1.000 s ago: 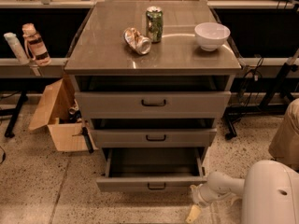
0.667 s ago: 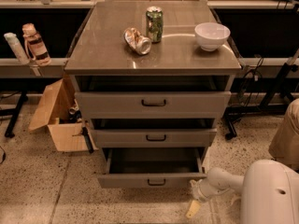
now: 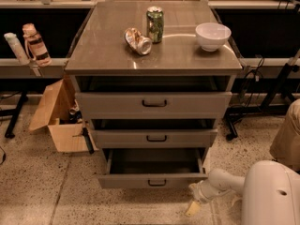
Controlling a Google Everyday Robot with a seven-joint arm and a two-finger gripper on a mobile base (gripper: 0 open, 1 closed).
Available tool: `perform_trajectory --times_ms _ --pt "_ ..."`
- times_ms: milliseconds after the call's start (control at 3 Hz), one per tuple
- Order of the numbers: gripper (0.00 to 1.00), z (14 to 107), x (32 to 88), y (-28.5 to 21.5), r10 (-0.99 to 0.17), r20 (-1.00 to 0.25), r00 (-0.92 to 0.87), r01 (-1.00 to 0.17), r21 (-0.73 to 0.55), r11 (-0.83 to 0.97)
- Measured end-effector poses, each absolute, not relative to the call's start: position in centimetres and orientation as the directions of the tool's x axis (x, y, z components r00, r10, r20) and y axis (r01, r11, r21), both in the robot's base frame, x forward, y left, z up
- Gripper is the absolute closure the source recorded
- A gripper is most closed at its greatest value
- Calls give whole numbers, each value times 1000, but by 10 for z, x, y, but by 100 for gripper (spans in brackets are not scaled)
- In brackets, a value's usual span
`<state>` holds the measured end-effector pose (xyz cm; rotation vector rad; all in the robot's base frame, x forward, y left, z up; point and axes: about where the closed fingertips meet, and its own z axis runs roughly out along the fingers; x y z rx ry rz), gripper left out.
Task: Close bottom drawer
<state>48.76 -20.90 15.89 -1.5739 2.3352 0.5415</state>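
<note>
The cabinet (image 3: 187, 60) fills the middle of the view, its three grey drawers facing six o'clock. The robot's white body (image 3: 272, 196) sits at five o'clock, cut off by the frame's edge. The top drawer (image 3: 117, 104) and middle drawer (image 3: 122, 138) stand slightly out. The bottom drawer (image 3: 124, 180) is pulled out furthest, with its bare tray showing above the front.

A cardboard box (image 3: 58, 123) leans at nine o'clock of the cabinet. On top are a bowl (image 3: 213, 35) at two o'clock, an upright can (image 3: 155, 25) at twelve and a crushed can (image 3: 138, 41) lying just beside it.

The arm (image 3: 222, 181) reaches from the body toward nine o'clock. It ends in the gripper (image 3: 193, 205), low and just off the bottom drawer's right front corner. The gripper is mostly open, but I cannot tell whether it touches the front.

From the gripper, the front's centre and its handle (image 3: 157, 183) lie at about ten o'clock. The front's long axis runs nine to three, and it closes toward twelve. So I judge the push should land squarely on the front, nearer the handle than the corner. A shove at the corner could skew the drawer on its runners. The runners are hidden, as is the tray's back under the middle drawer.
</note>
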Motion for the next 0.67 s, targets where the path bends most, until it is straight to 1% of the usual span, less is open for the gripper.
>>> perform_trajectory --times_ms 667 --pt "66 149 495 -204 -819 -437 -371 -928 159 336"
